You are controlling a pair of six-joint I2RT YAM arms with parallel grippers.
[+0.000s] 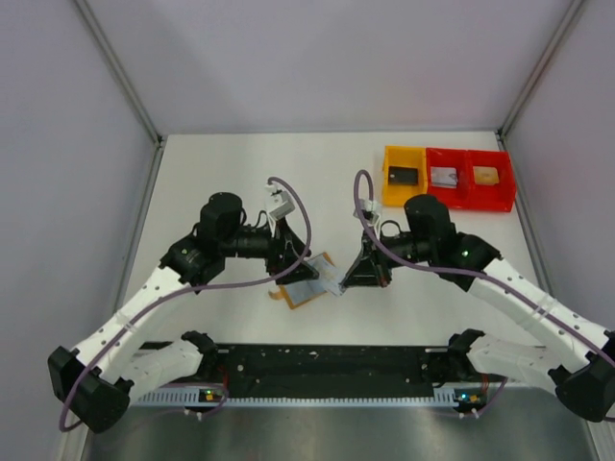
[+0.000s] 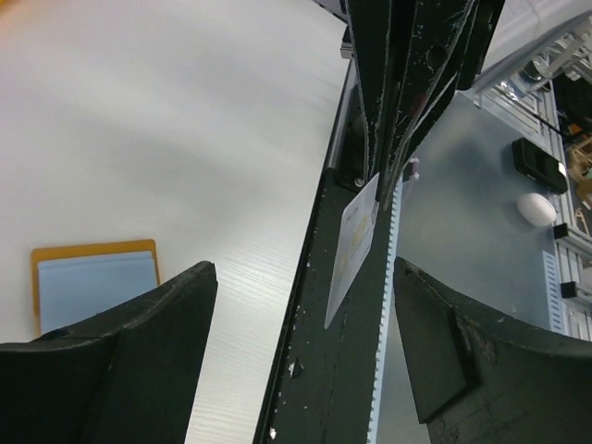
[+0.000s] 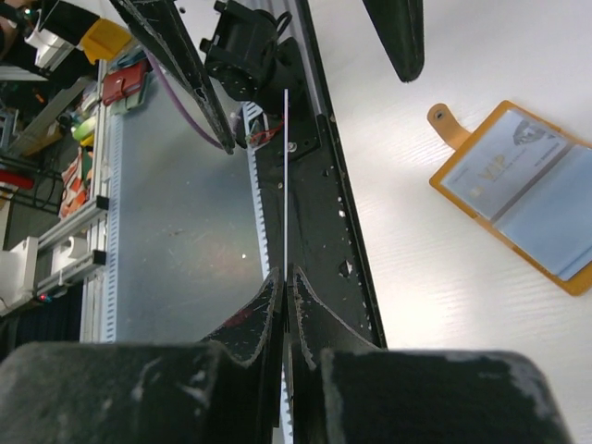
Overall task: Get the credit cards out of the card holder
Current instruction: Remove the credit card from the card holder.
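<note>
Right fingers point(image 3: 270, 305) sit pressed together on one credit card point(image 3: 286, 176), pinched by its edge and raised off the surface point(image 3: 444, 305). Left fingers point(image 2: 171, 310) stand wide apart and hold nothing. Between the arms the card holder point(image 3: 523, 190) lies open and flat, with another card apparently in its sleeve. Best to close the left fingers on this card, then loosen the right ones.

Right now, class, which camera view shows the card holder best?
Right wrist: the card holder lies open, with its tab and clear pockets in plain sight. Top external shows it small and partly covered; left wrist shows only part of it.
</note>
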